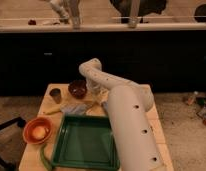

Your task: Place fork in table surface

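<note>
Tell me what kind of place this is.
Likely an office kitchenette or test lab: a long dark counter behind, a small wooden table with a green tray. The gripper hangs over the table's far side by the dark bowl.

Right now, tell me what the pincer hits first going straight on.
Probably the table surface: the pincer hangs at the far side, pointing down beside the dark bowl. Depth is unclear.

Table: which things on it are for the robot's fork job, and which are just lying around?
For the job:
- table
- gripper, low over the table's far side, next to the brown bowl
- fork: I can't spot it

Just lying about:
- green tray
- orange bowl
- brown bowl
- small cup
</note>
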### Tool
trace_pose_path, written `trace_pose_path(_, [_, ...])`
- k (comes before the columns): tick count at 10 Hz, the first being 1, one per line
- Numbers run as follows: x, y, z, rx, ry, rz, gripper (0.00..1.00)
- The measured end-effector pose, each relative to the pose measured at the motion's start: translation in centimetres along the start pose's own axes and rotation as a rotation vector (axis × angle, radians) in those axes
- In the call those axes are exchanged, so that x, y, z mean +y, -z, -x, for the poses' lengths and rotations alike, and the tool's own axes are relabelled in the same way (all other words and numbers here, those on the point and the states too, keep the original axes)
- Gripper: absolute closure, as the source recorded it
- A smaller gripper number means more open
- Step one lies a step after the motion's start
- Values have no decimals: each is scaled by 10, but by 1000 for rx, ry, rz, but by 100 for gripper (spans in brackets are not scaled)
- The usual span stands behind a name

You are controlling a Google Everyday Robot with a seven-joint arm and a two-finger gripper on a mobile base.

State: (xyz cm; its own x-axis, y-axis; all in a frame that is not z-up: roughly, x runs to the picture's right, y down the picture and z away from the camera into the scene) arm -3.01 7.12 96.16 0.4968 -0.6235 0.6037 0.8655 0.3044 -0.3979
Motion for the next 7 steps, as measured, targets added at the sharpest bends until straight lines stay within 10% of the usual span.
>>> trace_pose_path(7, [-8,-4,5,-19,157,-20,96])
